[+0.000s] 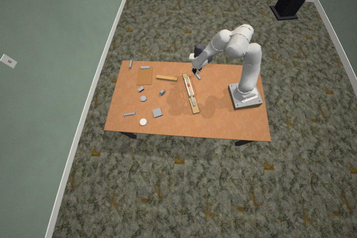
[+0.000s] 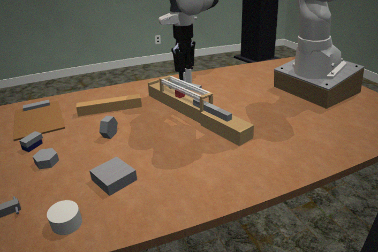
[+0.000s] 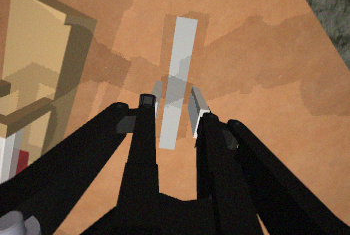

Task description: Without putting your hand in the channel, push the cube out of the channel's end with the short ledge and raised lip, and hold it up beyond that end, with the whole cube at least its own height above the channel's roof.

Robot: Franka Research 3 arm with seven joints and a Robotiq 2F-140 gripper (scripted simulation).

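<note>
One arm: white, on grey base plate [image 1: 258, 103] at table [image 1: 224, 131] right side.
End effector [image 3: 175, 102]: pointing down, fingers set narrow but apart, holding nothing; straddles grey bar w/o touching.
Grey bar [image 3: 177, 78]: flat on table, just beside channel's far end, between the fingers in wrist view.
Channel [image 2: 195, 112]: long wooden trough mid-table, pale rails as roof over far half.
Cube [image 2: 179, 93]: red, inside channel under roof rails, nearer far end.
Grey block [image 2: 217, 112]: lying in open near half of channel.
Loose bits, table left: wooden beam [image 2: 108, 105], flat board [image 2: 38, 121], grey box [image 2: 113, 174], white disc [image 2: 64, 216], hex pieces [image 2: 45, 158].
</note>
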